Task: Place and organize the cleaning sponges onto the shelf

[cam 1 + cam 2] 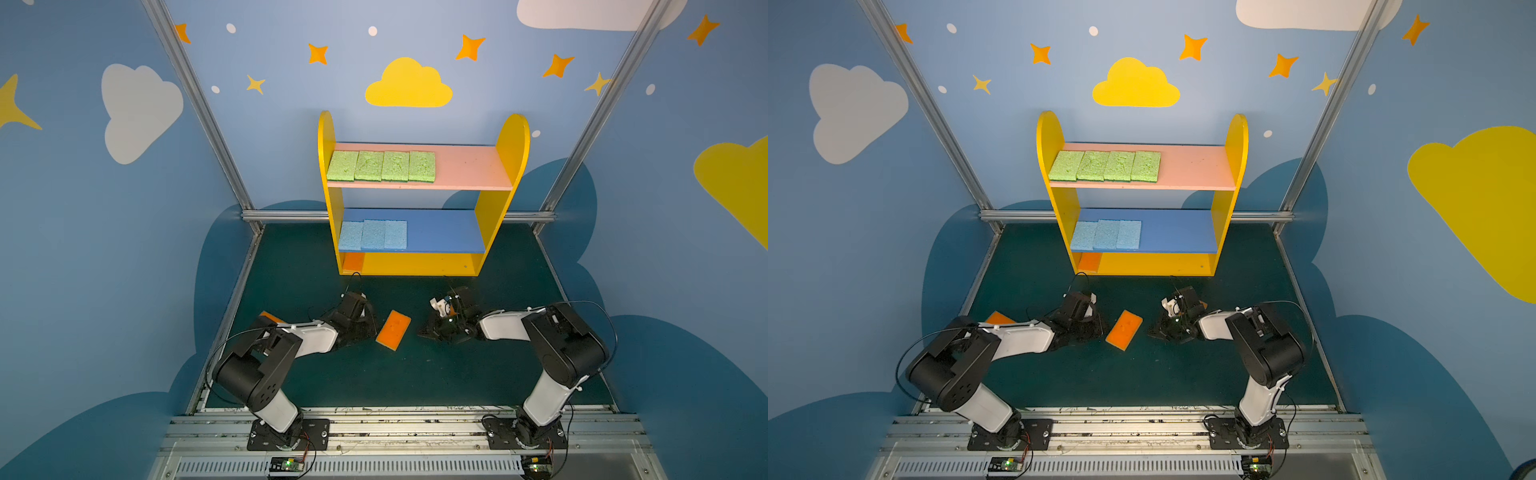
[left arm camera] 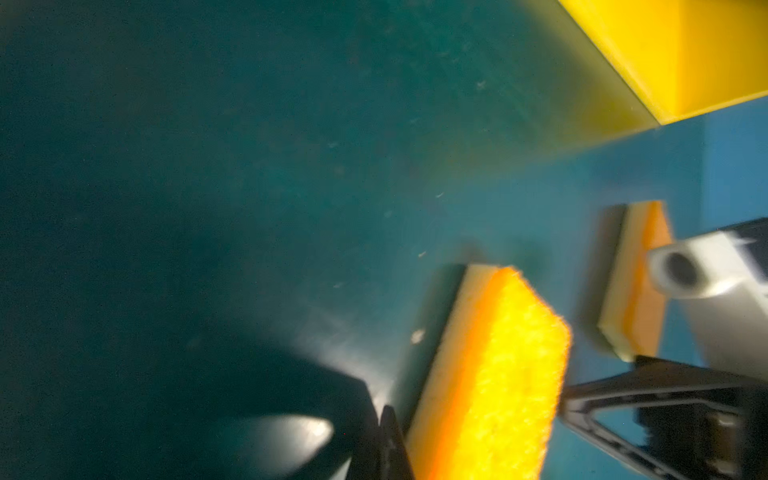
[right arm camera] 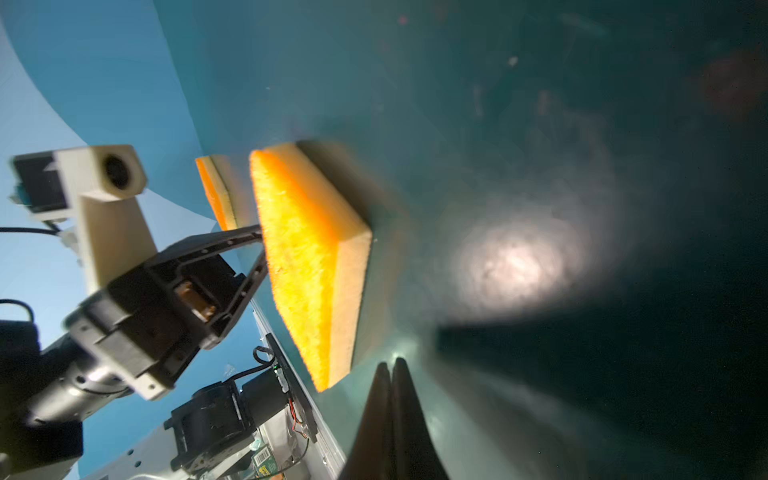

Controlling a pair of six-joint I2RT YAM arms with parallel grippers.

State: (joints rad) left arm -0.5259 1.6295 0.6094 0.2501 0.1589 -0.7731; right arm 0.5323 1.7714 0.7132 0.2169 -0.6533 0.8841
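Left claw point(image 1: 373, 332) is pinched shut and holds nothing. Right claw point(image 1: 423, 332) is pinched shut too, and it is also empty. Both sit low over the dark green counter point(image 1: 415, 374), in front of the shelf point(image 1: 513, 141). Their tips point at each other.

Between them lies the middle orange sponge point(image 1: 393, 330). It is flat on the counter, orange side up, and a bit crooked to the shelf. The left claw's tip is just beside one long edge of it, and I cannot tell if it touches. The right claw's tip is near the other long edge, with a small gap.

On the shelf, four green sponges point(image 1: 381, 166) lie flat, side by side, on the pink board point(image 1: 469, 166). They fill the end on the left arm's side. Three blue sponges point(image 1: 372, 235) lie on the blue board point(image 1: 444, 232), at that same end. One shelf orange sponge point(image 1: 354, 262) peeks out on the yellow base point(image 1: 415, 264), under the blue board, also at that end.

Two more are on the counter in front of the shelf. The hidden orange sponge point(image 1: 1000, 318) is mostly covered by the left arm. The far orange sponge point(image 2: 636, 282) lies close behind the right claw, and its pale yellow layer shows along its side.
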